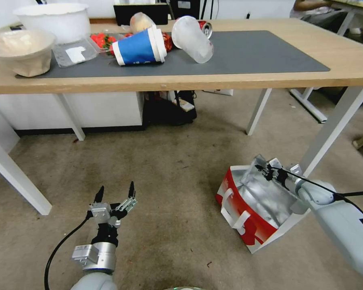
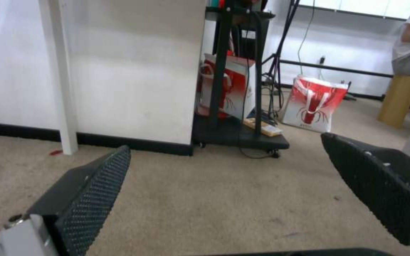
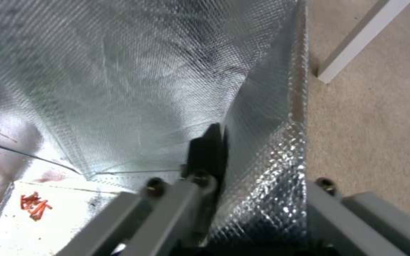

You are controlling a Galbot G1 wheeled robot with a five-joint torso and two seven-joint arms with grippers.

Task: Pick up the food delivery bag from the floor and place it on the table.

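The food delivery bag (image 1: 246, 213), red and white with white strap handles, stands open on the floor (image 1: 169, 169) at the right, beside a white table leg. My right gripper (image 1: 266, 171) is at the bag's far rim, shut on the foil-lined wall. In the right wrist view one black finger (image 3: 210, 149) presses against the inside of the silver foil lining (image 3: 119, 78); the other finger is hidden behind it. My left gripper (image 1: 115, 193) hangs open low over the carpet at the left, holding nothing, well apart from the bag. The table (image 1: 351, 60) with its dark grey mat stands ahead.
On the table lie a tipped blue cup (image 1: 139, 46), a clear plastic cup (image 1: 191, 38), two white bowls (image 1: 22, 50) and a plastic tray. White table legs (image 1: 330, 129) stand close to the bag. A black cart (image 2: 233, 135) and another red and white bag (image 2: 314, 103) stand farther off.
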